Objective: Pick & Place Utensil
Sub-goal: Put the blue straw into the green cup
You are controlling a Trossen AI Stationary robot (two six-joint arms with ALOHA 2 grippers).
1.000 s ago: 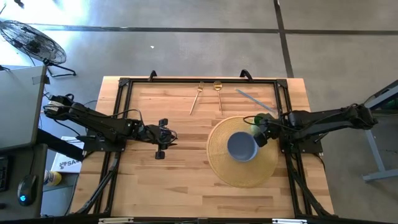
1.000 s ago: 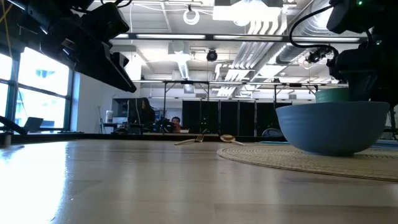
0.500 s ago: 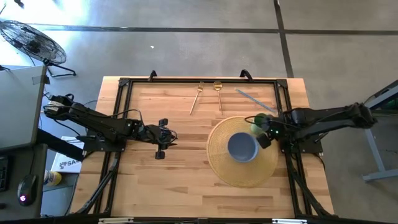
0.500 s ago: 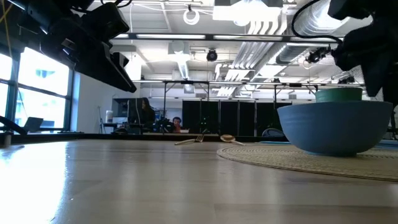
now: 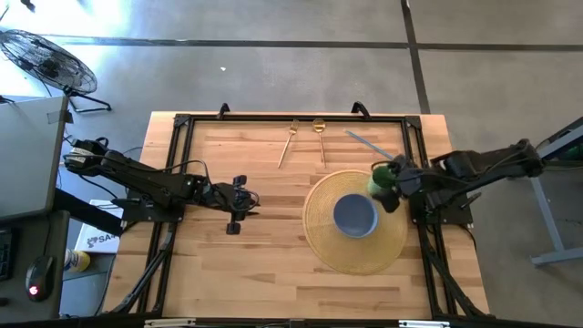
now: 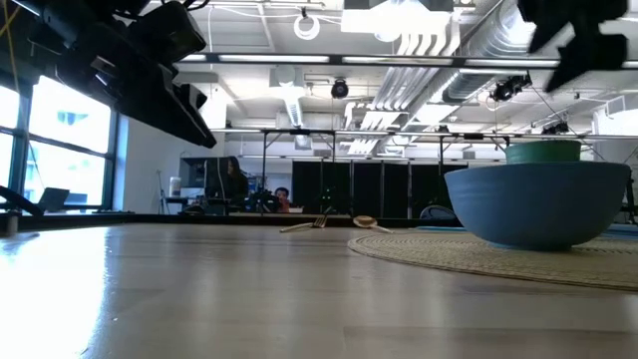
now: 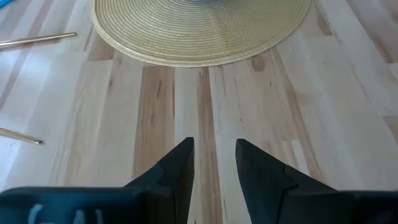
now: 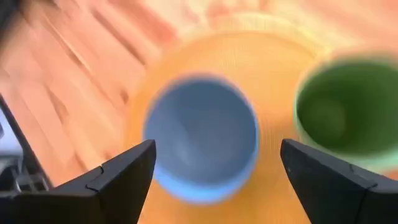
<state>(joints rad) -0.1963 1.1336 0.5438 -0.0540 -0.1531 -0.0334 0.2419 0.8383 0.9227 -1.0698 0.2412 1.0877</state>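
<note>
At table's far edge, fork [image 5: 288, 143] and spoon [image 5: 320, 139] lie lengthwise front-to-back; both pincers empty, fingers apart.

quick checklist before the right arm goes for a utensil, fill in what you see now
1. Right gripper open and holding nothing: ok, its fingers stand wide apart over the blue bowl and green cup.
2. Utensils free to reach: ok, fork, spoon and a blue utensil lie on bare wood at the table's far edge.
3. Bowl seated on the woven mat: ok.
4. Cup clear of the right arm's path: ok, the gripper is well above it.
5. Left gripper out of the way: ok, at mid-table, empty.
</note>
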